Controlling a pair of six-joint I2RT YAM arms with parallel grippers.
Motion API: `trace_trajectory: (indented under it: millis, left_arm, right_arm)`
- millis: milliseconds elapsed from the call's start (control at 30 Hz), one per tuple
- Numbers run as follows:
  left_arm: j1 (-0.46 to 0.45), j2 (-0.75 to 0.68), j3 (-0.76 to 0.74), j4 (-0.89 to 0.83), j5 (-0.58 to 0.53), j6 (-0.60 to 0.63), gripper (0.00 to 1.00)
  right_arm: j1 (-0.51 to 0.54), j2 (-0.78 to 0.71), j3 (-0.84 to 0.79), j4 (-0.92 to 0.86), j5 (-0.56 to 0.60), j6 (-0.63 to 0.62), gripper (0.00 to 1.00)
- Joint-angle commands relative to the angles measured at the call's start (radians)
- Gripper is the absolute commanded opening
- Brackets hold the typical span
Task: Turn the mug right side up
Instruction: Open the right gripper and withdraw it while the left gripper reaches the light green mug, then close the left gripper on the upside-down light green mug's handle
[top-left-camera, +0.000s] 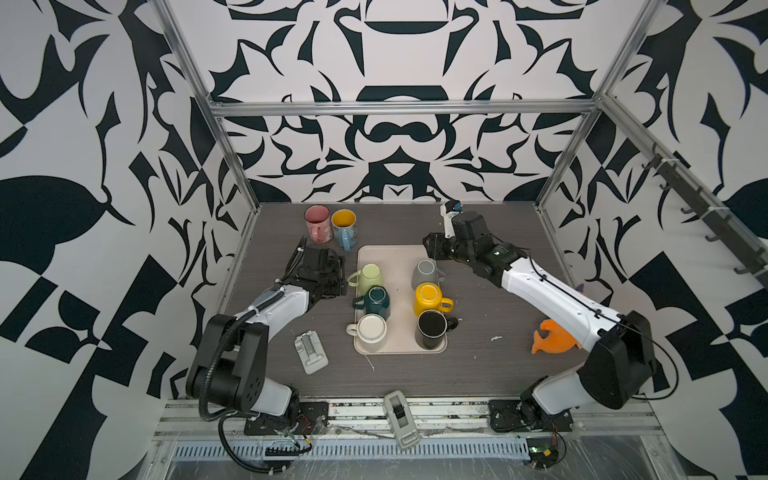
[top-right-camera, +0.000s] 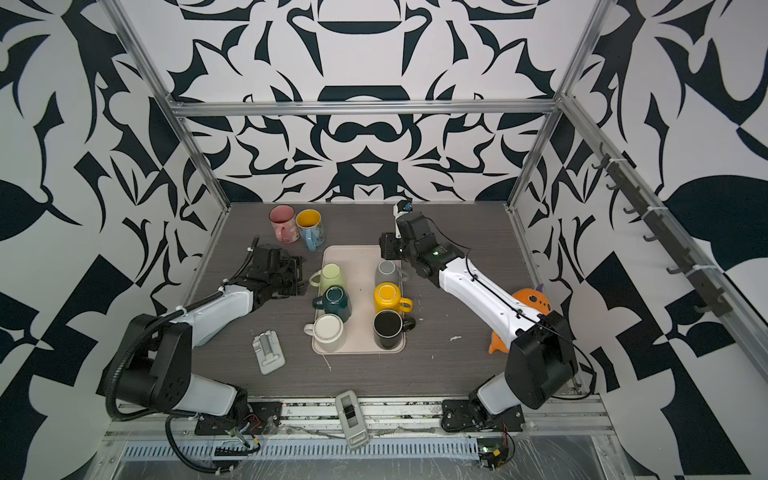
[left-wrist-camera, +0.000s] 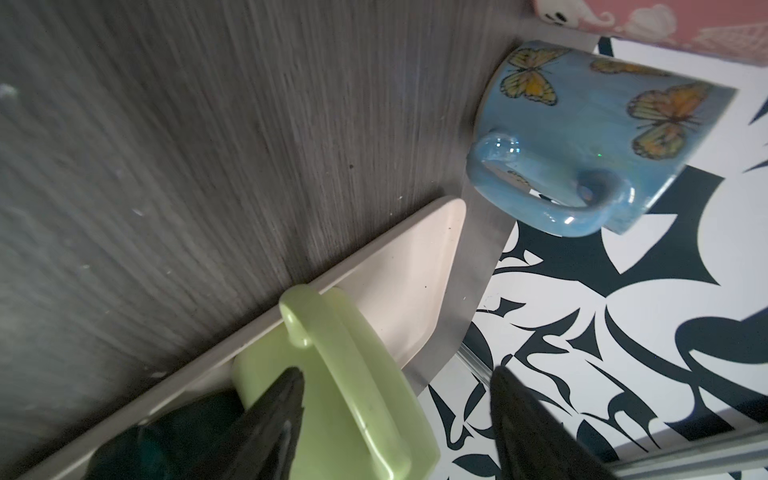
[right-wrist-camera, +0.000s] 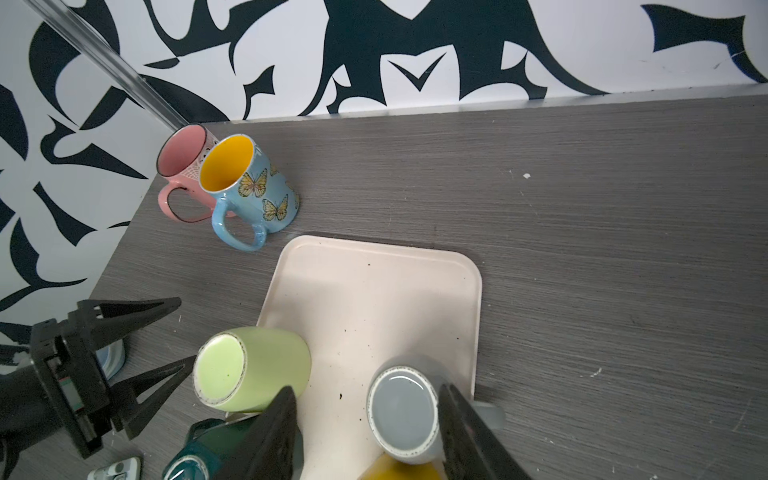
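A beige tray (top-left-camera: 395, 257) carries several mugs standing bottom up, among them a light green mug (top-left-camera: 369, 276) (left-wrist-camera: 332, 374) (right-wrist-camera: 253, 368), a grey mug (top-left-camera: 424, 272) (right-wrist-camera: 401, 411), a teal mug (top-left-camera: 376, 301) and a yellow mug (top-left-camera: 428, 297). My left gripper (top-left-camera: 344, 276) (left-wrist-camera: 397, 370) is open at the tray's left edge, with the green mug's handle just beyond its fingertips. My right gripper (top-left-camera: 430, 245) (right-wrist-camera: 365, 388) hangs open above the grey mug, its jaws still clear of the base. A pink mug (top-left-camera: 318, 222) and a blue butterfly mug (top-left-camera: 345, 228) (left-wrist-camera: 602, 137) stand upright at the back left.
A white mug (top-left-camera: 372, 330) and a black mug (top-left-camera: 432, 328) fill the tray's front. A grey device (top-left-camera: 311, 351) lies front left and another (top-left-camera: 401, 419) on the front rail. An orange toy (top-left-camera: 552, 336) sits under the right arm. Patterned walls enclose three sides.
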Motion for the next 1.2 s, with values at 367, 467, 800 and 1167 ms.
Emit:
trace_trajectory:
  millis: [367, 467, 800, 1167]
  left_arm:
    - [-0.008, 0.092, 0.035, 0.1, 0.016, -0.118, 0.69]
    - [-0.011, 0.106, 0.037, 0.125, 0.016, -0.129, 0.66]
    - [-0.022, 0.165, 0.069, 0.193, 0.043, -0.135, 0.58]
    - [-0.032, 0.209, 0.07, 0.24, 0.059, -0.153, 0.51]
  right_arm:
    - [-0.035, -0.031, -0.029, 0.063, -0.042, 0.039, 0.57]
    - [-0.038, -0.025, -0.032, 0.066, -0.05, 0.047, 0.57]
    - [-0.044, -0.023, -0.046, 0.073, -0.056, 0.056, 0.56]
    - [-0.051, -0.023, -0.053, 0.074, -0.059, 0.062, 0.55]
